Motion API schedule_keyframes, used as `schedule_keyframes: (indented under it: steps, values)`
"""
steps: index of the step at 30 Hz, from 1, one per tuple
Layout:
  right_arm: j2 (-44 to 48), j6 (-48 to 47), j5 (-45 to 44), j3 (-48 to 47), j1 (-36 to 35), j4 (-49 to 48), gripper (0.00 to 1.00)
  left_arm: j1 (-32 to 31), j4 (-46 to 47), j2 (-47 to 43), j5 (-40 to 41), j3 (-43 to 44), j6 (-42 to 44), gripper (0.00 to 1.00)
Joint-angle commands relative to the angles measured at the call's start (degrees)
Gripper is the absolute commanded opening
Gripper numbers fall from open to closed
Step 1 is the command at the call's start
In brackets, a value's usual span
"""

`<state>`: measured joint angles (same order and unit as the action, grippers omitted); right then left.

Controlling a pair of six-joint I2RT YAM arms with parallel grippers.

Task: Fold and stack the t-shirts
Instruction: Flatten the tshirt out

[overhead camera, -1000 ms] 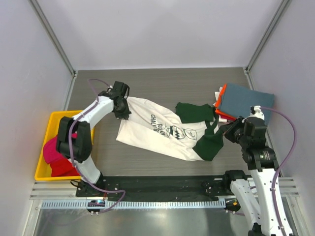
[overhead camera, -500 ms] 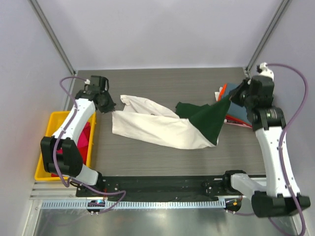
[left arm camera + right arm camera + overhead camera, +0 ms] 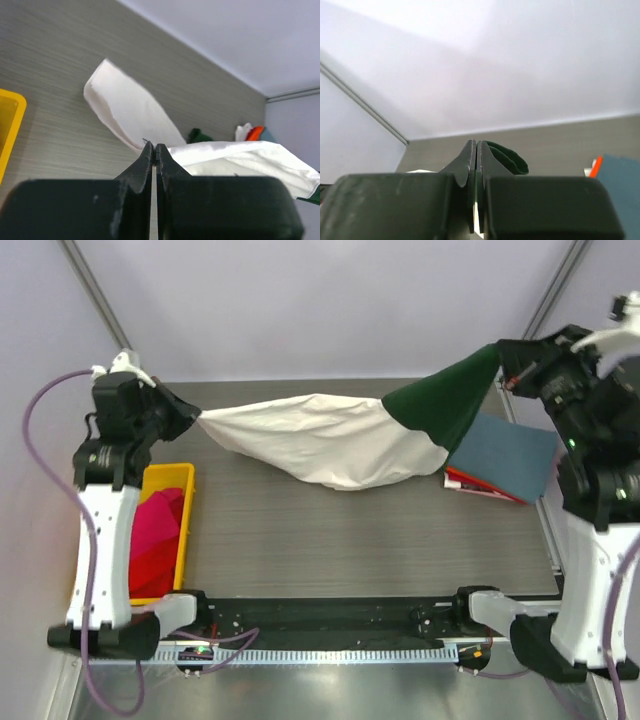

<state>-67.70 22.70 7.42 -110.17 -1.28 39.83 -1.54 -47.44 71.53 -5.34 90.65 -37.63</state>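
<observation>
Lifted off the table (image 3: pixel 350 540) since earlier, strung along its far edge between left gripper (image 3: pixel 195 417) and right gripper (image 3: pixel 500 352), both clamped on seemingly hem and sleeve: raise the cream-white t-shirt (image 3: pixel 320 440) higher.

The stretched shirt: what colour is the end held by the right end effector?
The sleeve is dark green, clearest in the top external view.

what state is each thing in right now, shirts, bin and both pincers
white shirt, held up, stretched between both pincers, sagging
left pincer, shut on the white shirt's pale end
right pincer, shut on the white shirt's green end
blue shirt, folded flat, lying on the orange shirt
orange shirt, folded, mostly covered
yellow bin, holding the red shirt
red shirt, crumpled
</observation>
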Motion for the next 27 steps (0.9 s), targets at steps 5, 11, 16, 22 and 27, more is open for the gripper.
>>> schedule_keyframes:
  steps: [5,11,16,22,27]
  values:
    - [18.55,-0.99,-0.90,-2.07,0.22,-8.63,0.01,0.05,-0.72,-17.44,1.12,2.51,-4.38,0.00]
    - [25.43,-1.69,-5.75,-5.05,0.22,-11.18,0.01,0.05,-1.42,-24.41,6.47,8.22,-6.32,0.00]
    - [23.06,-0.12,-5.49,-8.31,0.05,-11.09,0.01,0.05,-5.29,-21.17,6.23,15.42,-6.76,0.00]
    - [13.84,5.67,-2.94,-4.89,0.14,-11.80,0.01,0.05,-3.54,-16.35,7.01,10.88,-4.92,0.00]
    - [4.00,10.43,0.39,0.91,0.05,-11.88,0.01,0.05,0.50,-10.45,7.37,3.23,-3.77,0.00]
